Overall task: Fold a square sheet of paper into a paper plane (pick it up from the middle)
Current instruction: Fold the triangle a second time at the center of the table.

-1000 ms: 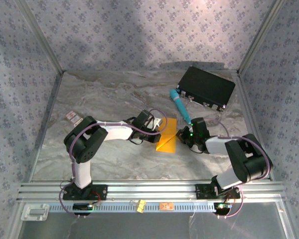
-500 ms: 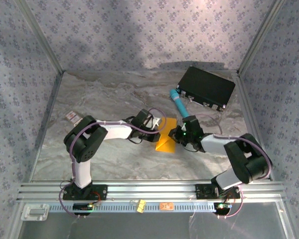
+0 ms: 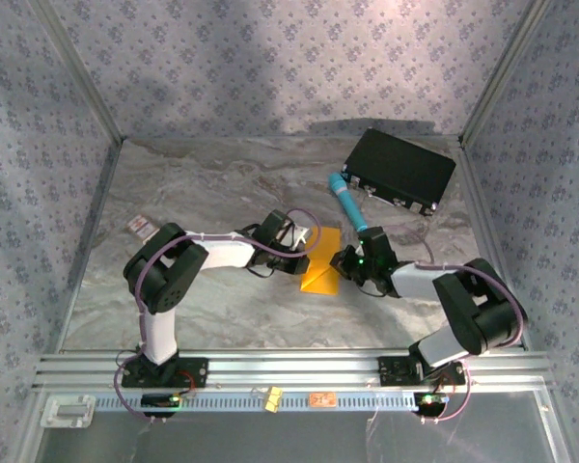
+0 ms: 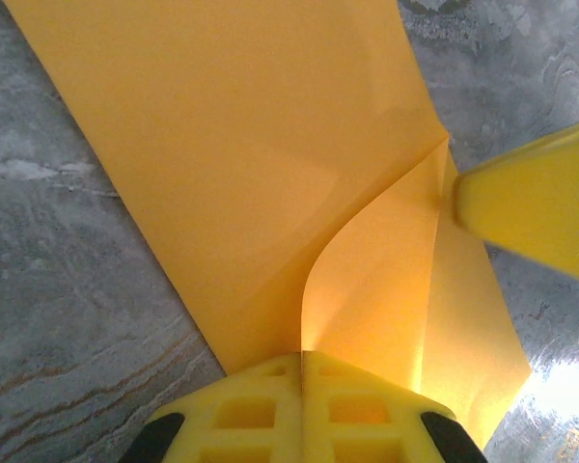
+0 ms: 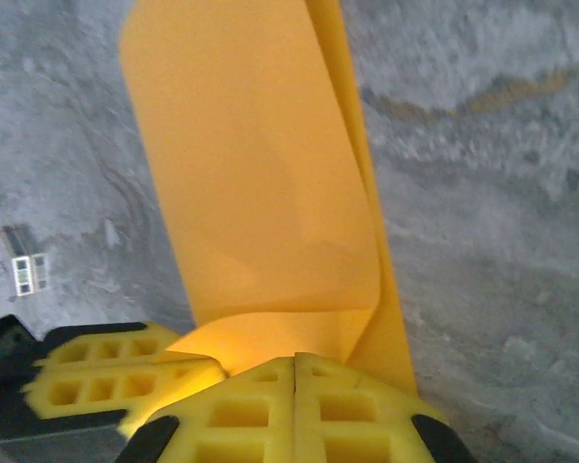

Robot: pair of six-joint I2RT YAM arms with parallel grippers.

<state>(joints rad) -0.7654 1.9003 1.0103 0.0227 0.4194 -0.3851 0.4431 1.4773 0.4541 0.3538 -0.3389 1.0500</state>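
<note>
The square sheet of paper (image 3: pixel 321 262), bright orange-yellow, lies mid-table with one side curled up off the marble. In the left wrist view the paper (image 4: pixel 241 145) has its raised flap running straight into the seam of my left gripper (image 4: pixel 302 359), which is shut on that edge. My right gripper (image 5: pixel 296 362) is shut, and its closed tips rest against the base of the curled flap of the paper (image 5: pixel 251 183). From above, the left gripper (image 3: pixel 305 247) and right gripper (image 3: pixel 344 262) flank the sheet closely. No paper plane shape is visible.
A teal pen-like cylinder (image 3: pixel 348 203) lies just behind the right gripper, with a black box (image 3: pixel 400 169) at the back right. A small white-and-red card (image 3: pixel 141 227) sits at the left. Patterned walls close in three sides.
My right gripper has slid left up against the sheet's right edge. The left gripper has stayed in place at the paper edge, and the sheet looks about as wide as before from above.
</note>
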